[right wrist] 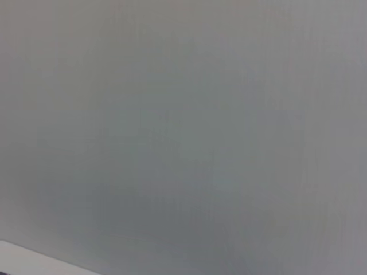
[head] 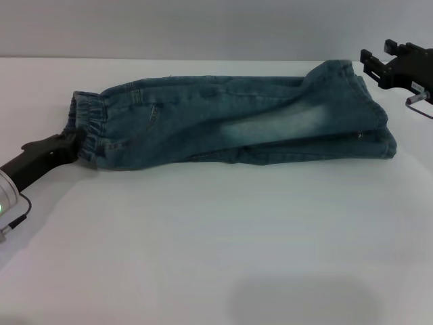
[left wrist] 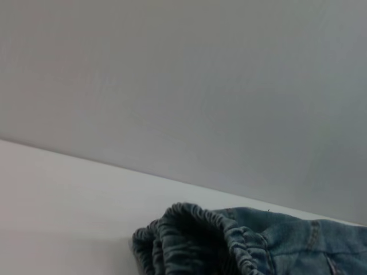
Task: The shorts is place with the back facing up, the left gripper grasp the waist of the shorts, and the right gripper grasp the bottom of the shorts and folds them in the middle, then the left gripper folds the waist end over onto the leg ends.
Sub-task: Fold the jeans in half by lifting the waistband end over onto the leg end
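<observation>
Shorts are lying lengthwise-folded on the white table | waist is being gripped by left gripper, jaws clenched on it | right gripper is hovering by leg ends, jaws part open | waist-over-legs fold is pending.

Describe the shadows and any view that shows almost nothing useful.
Head view: soft, even light; a faint shadow patch on the white table near the front edge, a thin one under the faded blue-green denim shorts. Right wrist view: featureless grey wall only.
</observation>
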Motion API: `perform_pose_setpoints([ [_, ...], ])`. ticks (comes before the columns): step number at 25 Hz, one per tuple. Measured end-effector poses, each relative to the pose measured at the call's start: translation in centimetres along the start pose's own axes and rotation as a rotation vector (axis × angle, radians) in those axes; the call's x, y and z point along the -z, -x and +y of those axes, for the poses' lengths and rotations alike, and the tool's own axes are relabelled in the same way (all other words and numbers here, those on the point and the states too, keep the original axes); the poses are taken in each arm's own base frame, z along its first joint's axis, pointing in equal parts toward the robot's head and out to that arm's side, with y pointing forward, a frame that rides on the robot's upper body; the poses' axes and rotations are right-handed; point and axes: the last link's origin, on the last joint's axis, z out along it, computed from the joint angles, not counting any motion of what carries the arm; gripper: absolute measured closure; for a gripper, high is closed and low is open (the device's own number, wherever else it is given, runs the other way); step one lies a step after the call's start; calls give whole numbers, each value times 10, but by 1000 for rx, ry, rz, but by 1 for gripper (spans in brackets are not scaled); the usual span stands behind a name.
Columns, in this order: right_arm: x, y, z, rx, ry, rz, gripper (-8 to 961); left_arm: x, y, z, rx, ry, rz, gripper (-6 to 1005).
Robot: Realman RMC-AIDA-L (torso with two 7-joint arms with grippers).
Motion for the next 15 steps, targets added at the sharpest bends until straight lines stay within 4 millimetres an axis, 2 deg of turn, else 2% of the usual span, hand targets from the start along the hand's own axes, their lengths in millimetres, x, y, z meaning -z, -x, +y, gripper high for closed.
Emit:
perform_pose_setpoints([
  [7, -1, -1, 3, -1, 10, 2, 460, -6, -15, 9, -18, 65, 39, 952],
  [15, -6, -2, 12, -15, 35, 8, 459, -24, -40, 30, -55, 169, 89, 952],
])
